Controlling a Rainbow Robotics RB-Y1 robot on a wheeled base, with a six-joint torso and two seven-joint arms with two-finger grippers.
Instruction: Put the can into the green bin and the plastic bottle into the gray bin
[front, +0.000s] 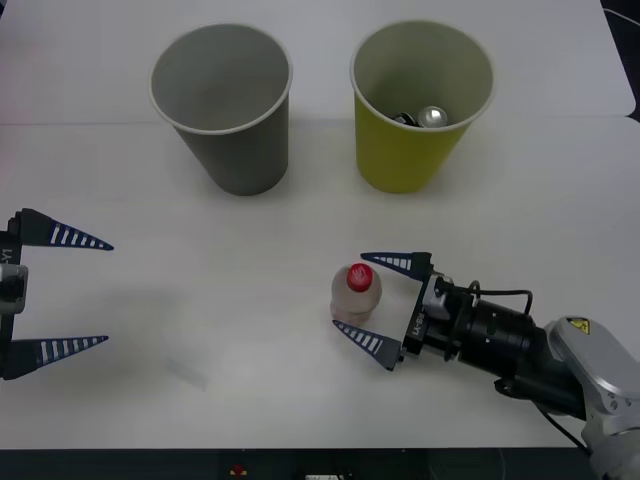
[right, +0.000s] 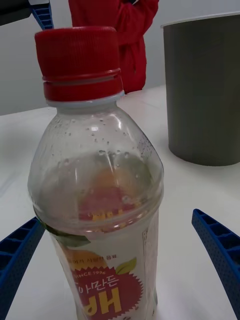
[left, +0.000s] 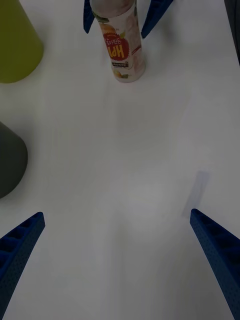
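Half the job looks done: the can (front: 434, 117) lies inside the green bin (front: 420, 150) at the far side of the white surface (front: 250, 330), while the plastic bottle (front: 356, 291) stands upright near the front, not yet lifted; the right pincer (front: 381, 299) brackets it with blue fingers (right: 220, 250) spread wide on either side, apart from its wall; the left pincer (front: 60, 292) waits at the left edge, also spread wide; the gray bin (front: 225, 120) stands empty beside the green one — the route to it from the bottle crosses bare surface, with only the gray bin's rim to clear.
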